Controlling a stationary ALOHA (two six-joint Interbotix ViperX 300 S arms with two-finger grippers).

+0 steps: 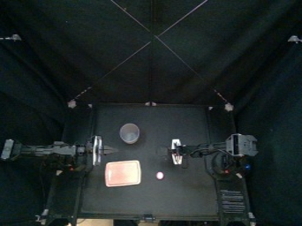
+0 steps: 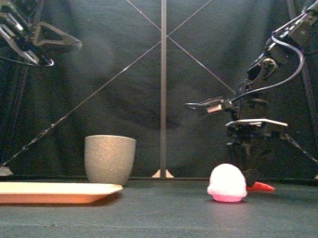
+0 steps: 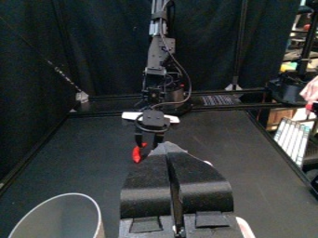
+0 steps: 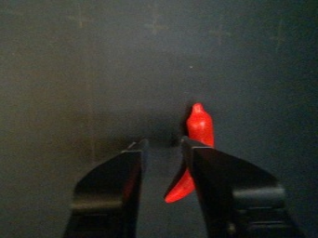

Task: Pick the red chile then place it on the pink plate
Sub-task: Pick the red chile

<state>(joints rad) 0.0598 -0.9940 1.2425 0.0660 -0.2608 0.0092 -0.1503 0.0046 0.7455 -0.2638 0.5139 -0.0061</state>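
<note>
Red toy chile (image 4: 199,121) is under the right pincer (image 4: 165,141), down at the black bench (image 4: 74,74). Well apart, the left pincer (image 3: 174,151) hangs pressed together.

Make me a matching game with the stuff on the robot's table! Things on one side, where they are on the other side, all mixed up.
Things:
1. grey cup
2. pink plate
3. red chile
4. white and pink toy

Places:
A. under the right hand's jaws
B. on the table, just right of the pink plate
C. left of the middle, near the front, nothing on it
D. behind the pink plate, toward the back

Pairs: 1-D, 2-C, 3-A, 4-B
</note>
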